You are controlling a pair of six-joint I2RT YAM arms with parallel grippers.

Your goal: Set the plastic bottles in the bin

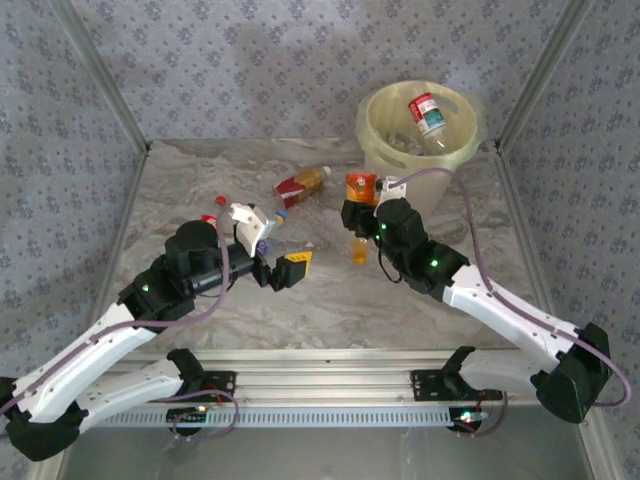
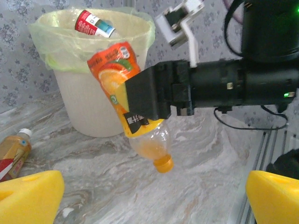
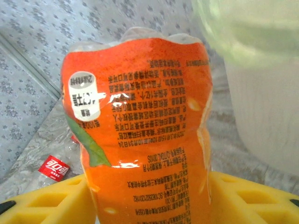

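Transport step, we judge: right gripper [image 1: 360,218] is clamped on the orange bottle [image 1: 361,187] and holds it cap-down off the table [image 1: 330,300], just in front of the bin [image 1: 372,150] and below its rim. 1 red-labelled bottle [image 1: 428,115] lies inside the bin. 1 amber bottle [image 1: 303,182] lies on the table left of the bin, and we see more caps farther left, half hidden by the left arm. Left gripper [image 1: 278,258] hovers well apart from the bin, fingers spread wide, holding nothing. Next move, we think: lift the orange bottle above the rim, carry it over the bin's mouth, then release. The hanging cap end must clear the rim.
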